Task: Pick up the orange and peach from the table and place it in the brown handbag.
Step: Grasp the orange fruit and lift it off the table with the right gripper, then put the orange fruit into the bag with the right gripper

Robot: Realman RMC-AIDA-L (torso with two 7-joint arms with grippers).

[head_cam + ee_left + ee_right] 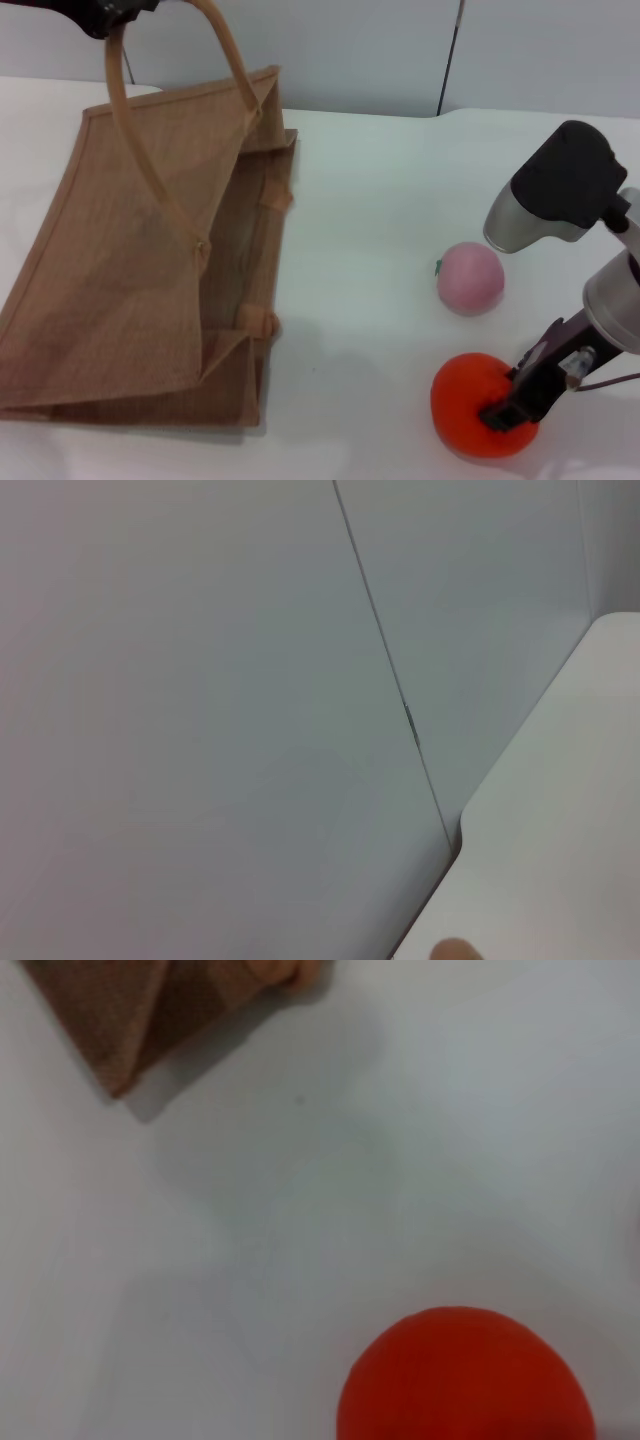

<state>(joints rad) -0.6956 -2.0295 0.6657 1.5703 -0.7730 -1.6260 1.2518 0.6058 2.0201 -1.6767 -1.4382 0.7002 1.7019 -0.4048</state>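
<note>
The orange (478, 407) lies on the white table at the near right; it also shows in the right wrist view (465, 1378). My right gripper (505, 412) is down at the orange's right side, against it. The peach (470, 278) lies on the table just behind the orange, free of the gripper. The brown handbag (130, 270) stands at the left with its mouth facing right. My left gripper (112, 15) is at the top left, holding one looped handle (150, 150) up.
The white table (380, 200) runs between the bag and the fruits. A grey wall stands behind it. The bag's near corner (115, 1020) shows in the right wrist view. The left wrist view shows the wall, a table corner (560, 810) and a bit of the brown handle.
</note>
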